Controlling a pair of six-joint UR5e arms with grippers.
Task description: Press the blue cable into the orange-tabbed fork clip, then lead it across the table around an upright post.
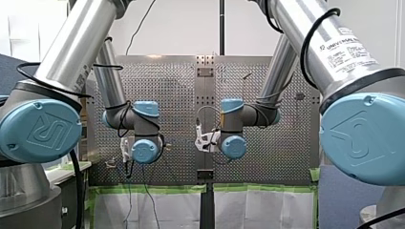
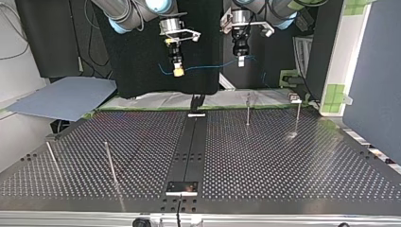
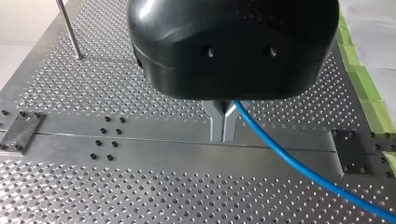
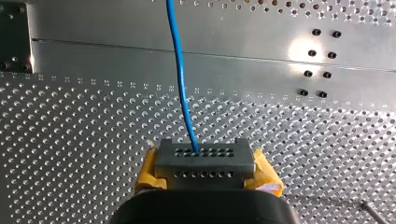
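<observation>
The blue cable (image 2: pixel 208 67) hangs in a shallow sag between my two grippers, high above the perforated table (image 2: pixel 283 161). My left gripper (image 2: pixel 240 61), at the top view's right, is shut on the cable partway along. In its wrist view the metal fingers (image 3: pixel 223 128) are pressed together and the cable (image 3: pixel 289 161) runs out sideways from them. My right gripper (image 2: pixel 178 72), with yellow pads, is shut on the cable too. In the right wrist view the cable (image 4: pixel 180 70) runs straight ahead from the shut fingers (image 4: pixel 201 156). I see no orange-tabbed clip in any view.
Thin upright posts stand on the table: two at the top view's right (image 2: pixel 248 109) (image 2: pixel 298 118) and two at its left (image 2: pixel 109 163) (image 2: pixel 51 158). A dark centre rail (image 2: pixel 191 146) carries a small black fixture (image 2: pixel 196 101) at its far end and a plate (image 2: pixel 182 187) near.
</observation>
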